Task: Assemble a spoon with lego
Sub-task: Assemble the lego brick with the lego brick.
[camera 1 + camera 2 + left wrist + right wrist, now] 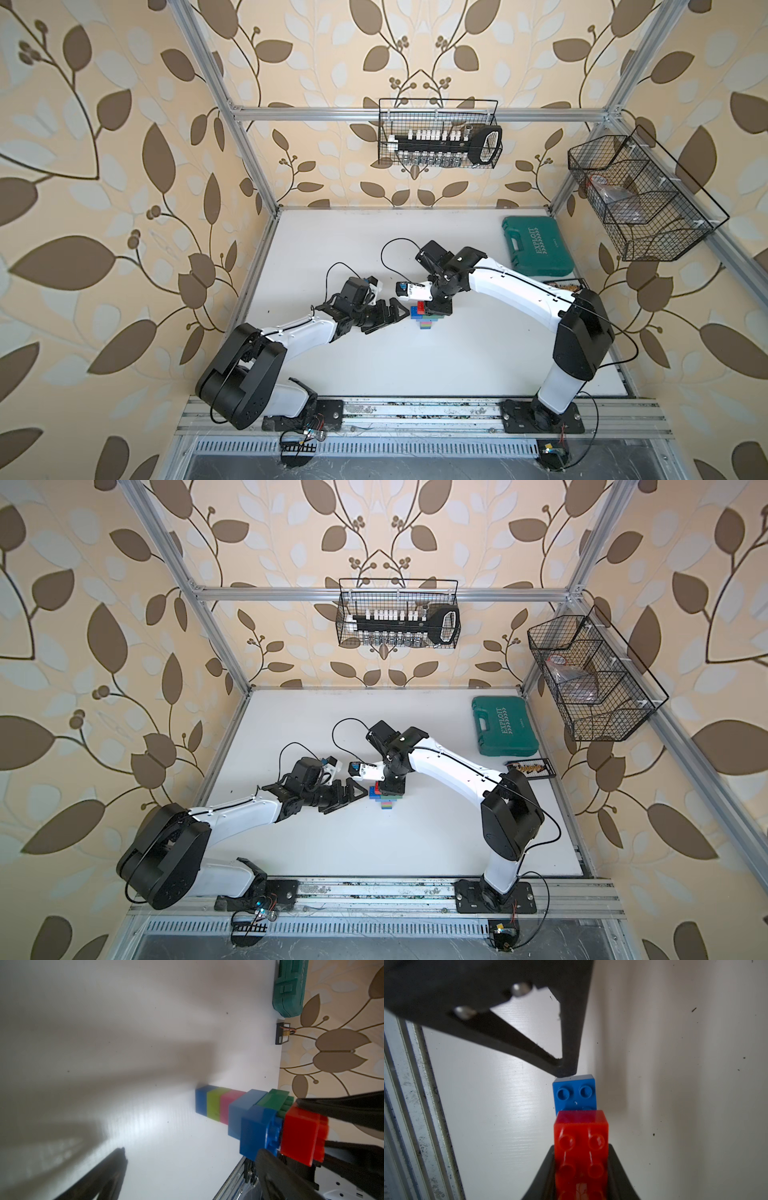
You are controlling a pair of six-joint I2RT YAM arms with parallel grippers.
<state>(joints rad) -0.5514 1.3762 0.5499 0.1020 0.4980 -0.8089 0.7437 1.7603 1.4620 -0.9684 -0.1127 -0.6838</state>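
Open white surface [478, 365] surrounds both hands. The right hand [581, 1159] clamps a red studded plastic brick [581, 1140] on the multicolour brick spoon [226, 1109]; the left hand [392, 320] gapes wide beside it.

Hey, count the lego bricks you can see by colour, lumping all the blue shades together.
Blue bricks: 3
Lime brick: 1
Pink brick: 1
Green brick: 1
Red brick: 1
Total: 7

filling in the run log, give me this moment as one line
right gripper: shut on red brick | red brick: over blue brick of upright spoon, not seated | left gripper: open, fingertip at blue brick
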